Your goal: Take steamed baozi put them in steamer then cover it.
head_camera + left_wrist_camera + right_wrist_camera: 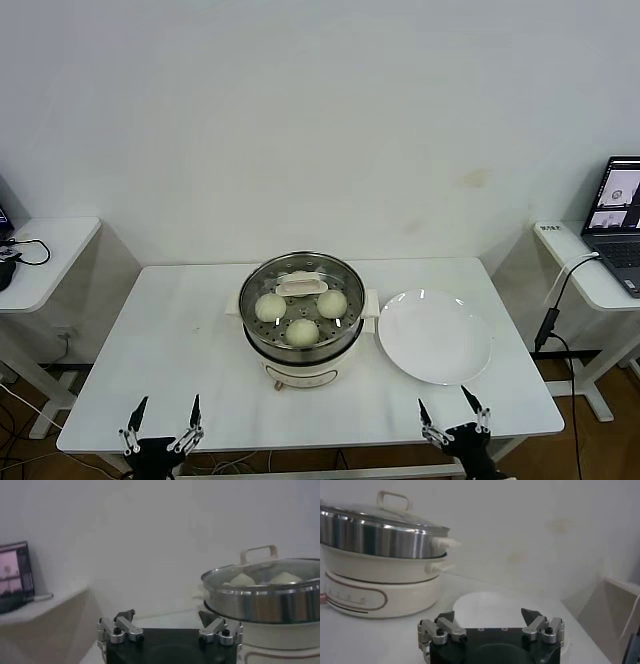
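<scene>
The steel steamer (303,352) stands on its white base at the table's middle. The clear glass cover (345,272) with its cream handle (300,287) sits on top of it. Three baozi show through the glass, one at the front (302,331); a fourth, if any, is hidden under the handle. In the left wrist view the covered steamer (265,600) shows buns under the lid. In the right wrist view the steamer (380,537) is also covered. My left gripper (166,411) is open and empty at the near left edge. My right gripper (448,407) is open and empty at the near right edge.
A flat white plate (434,336) lies right of the steamer, with nothing on it; it also shows in the right wrist view (485,611). Side tables stand at left (50,250) and right, the right one holding a laptop (620,215).
</scene>
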You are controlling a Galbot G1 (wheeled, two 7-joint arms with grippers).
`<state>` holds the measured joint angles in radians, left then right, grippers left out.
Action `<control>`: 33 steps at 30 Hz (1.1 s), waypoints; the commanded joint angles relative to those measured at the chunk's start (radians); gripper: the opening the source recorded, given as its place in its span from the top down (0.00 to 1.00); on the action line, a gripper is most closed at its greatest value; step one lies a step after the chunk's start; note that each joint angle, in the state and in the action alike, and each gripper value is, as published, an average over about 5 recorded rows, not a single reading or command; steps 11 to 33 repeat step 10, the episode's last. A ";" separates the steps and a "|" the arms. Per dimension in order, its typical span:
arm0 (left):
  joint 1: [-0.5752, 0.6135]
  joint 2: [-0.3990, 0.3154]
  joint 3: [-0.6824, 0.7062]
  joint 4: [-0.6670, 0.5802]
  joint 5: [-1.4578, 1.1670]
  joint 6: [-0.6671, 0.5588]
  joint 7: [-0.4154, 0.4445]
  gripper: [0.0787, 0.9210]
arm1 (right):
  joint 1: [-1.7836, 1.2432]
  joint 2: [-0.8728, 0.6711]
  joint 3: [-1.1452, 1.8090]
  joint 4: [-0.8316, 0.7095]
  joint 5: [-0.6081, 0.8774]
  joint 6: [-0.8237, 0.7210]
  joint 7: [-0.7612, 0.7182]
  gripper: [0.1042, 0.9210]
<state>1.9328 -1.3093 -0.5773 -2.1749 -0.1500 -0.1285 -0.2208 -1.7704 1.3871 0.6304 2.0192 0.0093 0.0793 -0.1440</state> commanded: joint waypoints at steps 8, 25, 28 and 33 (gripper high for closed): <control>0.055 -0.036 0.038 0.009 -0.045 -0.040 -0.009 0.12 | -0.028 -0.046 -0.089 0.044 0.104 -0.043 0.059 0.12; 0.054 -0.036 0.039 0.011 -0.045 -0.040 -0.009 0.12 | -0.028 -0.046 -0.092 0.045 0.115 -0.046 0.062 0.12; 0.054 -0.036 0.039 0.011 -0.045 -0.040 -0.009 0.12 | -0.028 -0.046 -0.092 0.045 0.115 -0.046 0.062 0.12; 0.054 -0.036 0.039 0.011 -0.045 -0.040 -0.009 0.12 | -0.028 -0.046 -0.092 0.045 0.115 -0.046 0.062 0.12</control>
